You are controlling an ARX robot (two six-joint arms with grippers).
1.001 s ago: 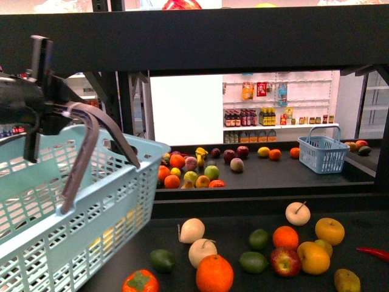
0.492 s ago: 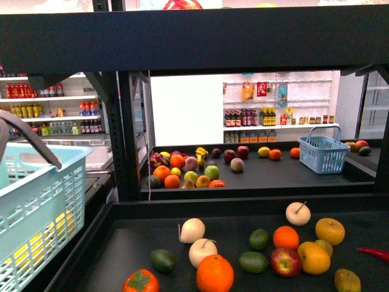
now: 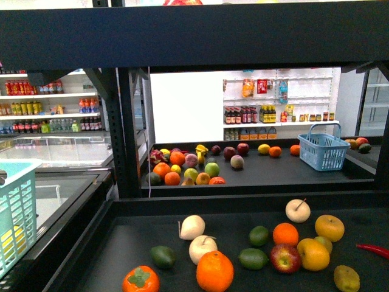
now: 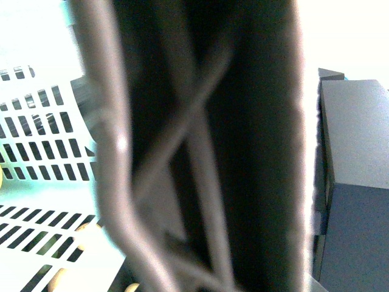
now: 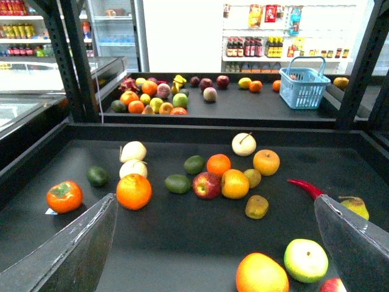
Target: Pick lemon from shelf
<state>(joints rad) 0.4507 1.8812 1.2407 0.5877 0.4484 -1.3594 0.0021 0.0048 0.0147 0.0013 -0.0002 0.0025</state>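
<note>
**A:** What are you holding?

**B:** Nothing in my right gripper point(image 5: 214, 198). Its jaws are spread wide over the shelf point(image 5: 182, 243). I can't tell how my left gripper is set, because a blurred basket point(image 4: 36, 152) handle blocks its camera's view.

**A:** And the lemon?

**B:** I think it's the small yellow fruit point(image 5: 252, 177) touching the orange-yellow fruit point(image 5: 234, 184), near the apple point(image 5: 206, 185).

**A:** What could go wrong?

**B:** With my jaws this wide I could catch the neighbouring fruit too, or knock the lemon and send it rolling. I could also mistake the brownish fruit point(image 5: 257, 207) nearby for it.
</note>
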